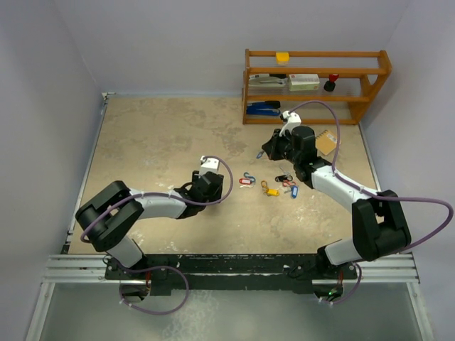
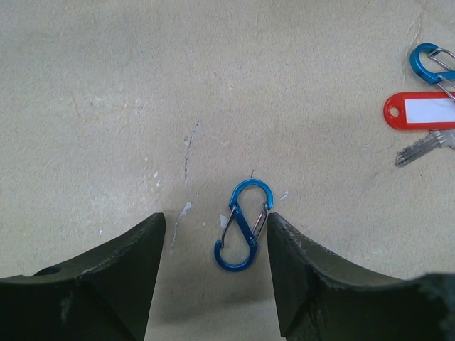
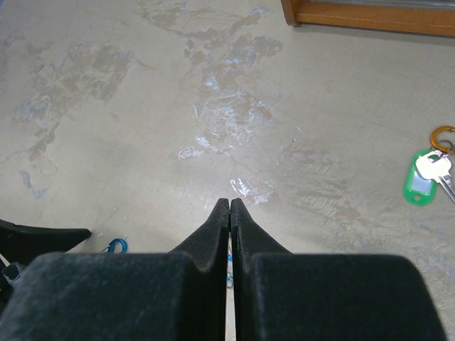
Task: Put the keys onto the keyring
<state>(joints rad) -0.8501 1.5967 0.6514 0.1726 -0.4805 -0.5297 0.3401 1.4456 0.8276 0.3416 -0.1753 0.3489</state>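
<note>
Now | red-tagged key (image 2: 421, 148) | long axis slanted | blade points lower-left

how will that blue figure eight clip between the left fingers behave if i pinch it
The blue clip looks like thin rigid metal, so probably stiff and light. It lies flat on the table, close to one finger of the open left gripper, so closing may slide or spin it first. Its glossy curved surface could slip in a pinch.
</note>
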